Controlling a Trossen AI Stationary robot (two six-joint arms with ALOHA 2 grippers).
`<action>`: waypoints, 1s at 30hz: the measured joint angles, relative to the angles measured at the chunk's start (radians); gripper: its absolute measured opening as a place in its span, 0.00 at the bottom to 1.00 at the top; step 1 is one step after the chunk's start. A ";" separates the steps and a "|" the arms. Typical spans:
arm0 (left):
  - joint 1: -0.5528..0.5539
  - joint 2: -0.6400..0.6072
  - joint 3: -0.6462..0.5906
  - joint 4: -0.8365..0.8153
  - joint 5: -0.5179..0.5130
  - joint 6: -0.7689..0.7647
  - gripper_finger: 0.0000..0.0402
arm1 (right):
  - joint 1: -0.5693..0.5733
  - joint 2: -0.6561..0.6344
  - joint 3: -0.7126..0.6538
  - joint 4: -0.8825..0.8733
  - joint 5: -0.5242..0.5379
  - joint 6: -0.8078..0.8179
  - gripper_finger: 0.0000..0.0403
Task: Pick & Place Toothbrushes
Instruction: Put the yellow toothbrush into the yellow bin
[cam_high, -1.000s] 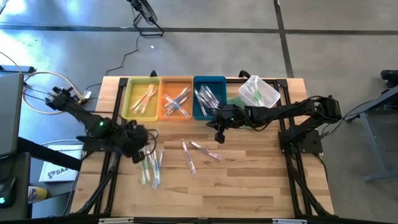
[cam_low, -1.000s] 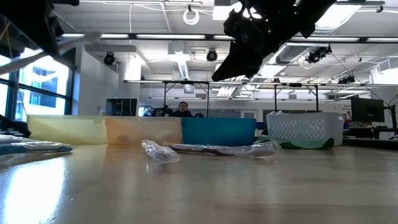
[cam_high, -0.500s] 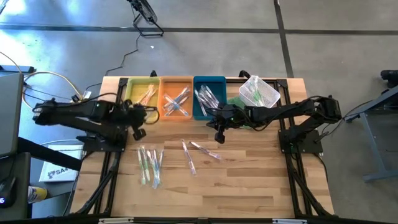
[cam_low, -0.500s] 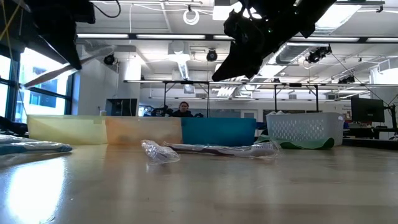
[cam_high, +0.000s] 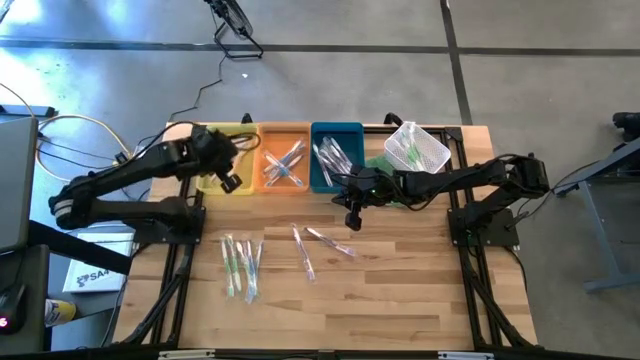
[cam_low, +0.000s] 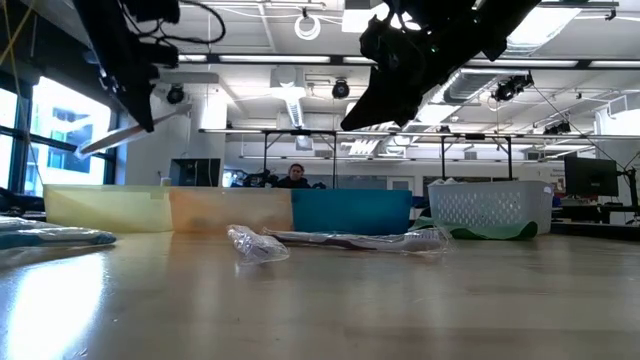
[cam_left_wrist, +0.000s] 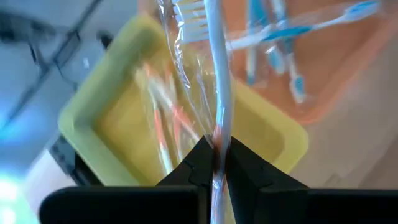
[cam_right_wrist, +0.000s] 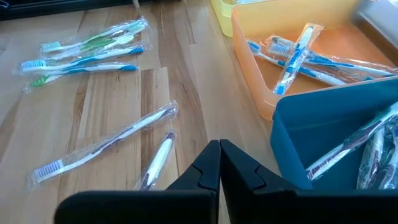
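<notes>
Hovering over the yellow tray (cam_high: 205, 180), left gripper (cam_left_wrist: 216, 163) pinched tight on a wrapped white toothbrush (cam_left_wrist: 219, 81), right gripper (cam_right_wrist: 219, 163) closed empty beside the blue tray (cam_high: 318, 180), with several toothbrushes (cam_high: 241, 264) waiting on the table (cam_high: 400, 300), sorting seemingly past halfway.

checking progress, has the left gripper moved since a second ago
Yes. The left gripper, holding a toothbrush, went from the table's front left up over the yellow tray.

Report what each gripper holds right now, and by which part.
The left gripper pinches a white-handled toothbrush in a clear wrapper partway along its handle, above the yellow rectangular tray. The right gripper is shut on nothing.
</notes>
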 joint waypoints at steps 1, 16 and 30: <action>0.034 0.013 0.000 0.000 0.015 0.001 0.05 | 0.000 0.000 0.000 0.000 0.000 0.000 0.00; 0.370 0.270 0.000 0.208 0.143 0.142 0.05 | 0.000 0.000 0.000 -0.001 0.000 -0.002 0.00; 0.468 0.467 0.000 0.215 0.157 0.140 0.05 | 0.000 0.000 0.000 -0.001 0.000 -0.003 0.00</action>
